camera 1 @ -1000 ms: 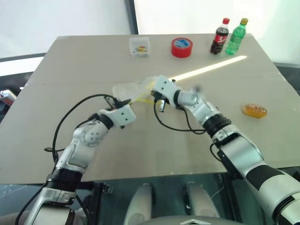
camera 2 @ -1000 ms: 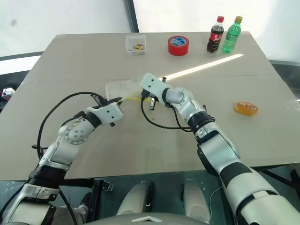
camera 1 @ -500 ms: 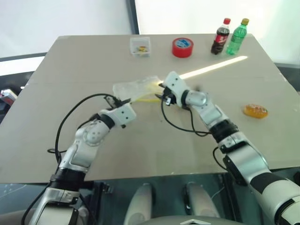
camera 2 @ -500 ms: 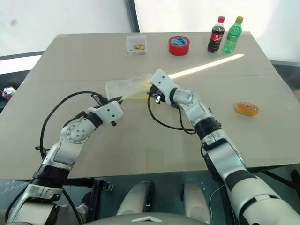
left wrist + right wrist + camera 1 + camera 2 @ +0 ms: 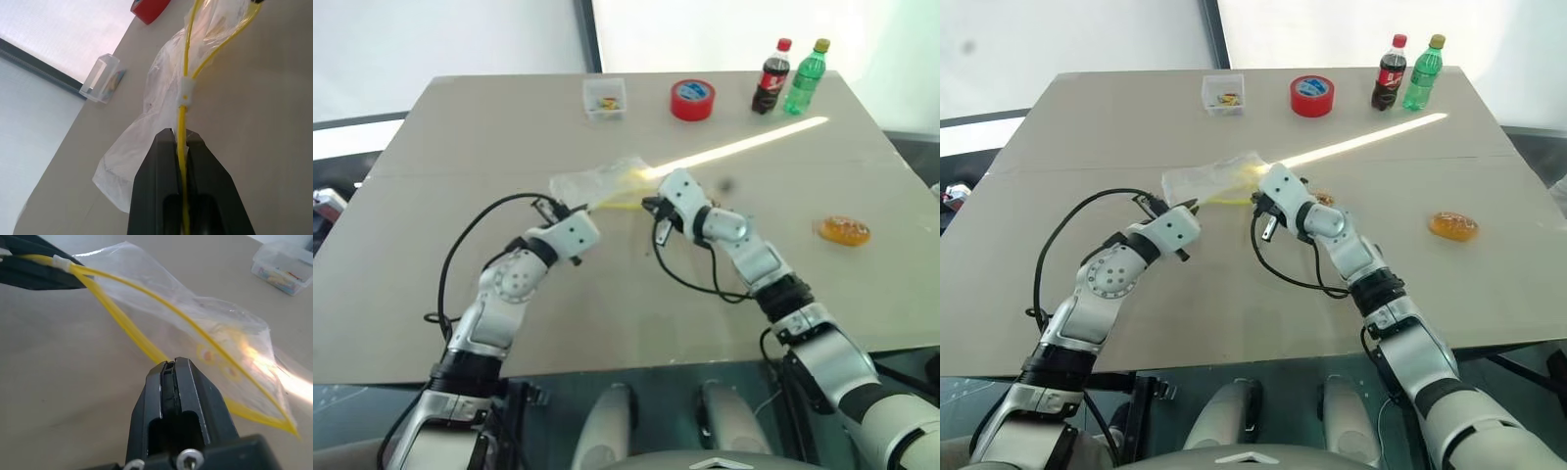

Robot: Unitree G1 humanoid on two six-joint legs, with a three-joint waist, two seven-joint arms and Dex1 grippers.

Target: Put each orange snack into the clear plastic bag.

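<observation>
**Bag mouth held between both grippers**

At mid-desk (image 5: 431, 294), the left gripper (image 5: 180, 139) is clamped on the clear plastic bag (image 5: 597, 183) yellow strip, the right gripper (image 5: 169, 369) pinching its lower lip, probably to spread the mouth. One orange snack (image 5: 1453, 226) lies well apart; red tape roll (image 5: 692, 99) beyond.

Desk (image 5: 431, 264) middle: you'll find the bag (image 5: 597, 183), between both pincers.
Right: snack (image 5: 845, 231).
Far edge, your left to right: box (image 5: 605, 98), tape (image 5: 693, 99), two bottles (image 5: 789, 76).
</observation>
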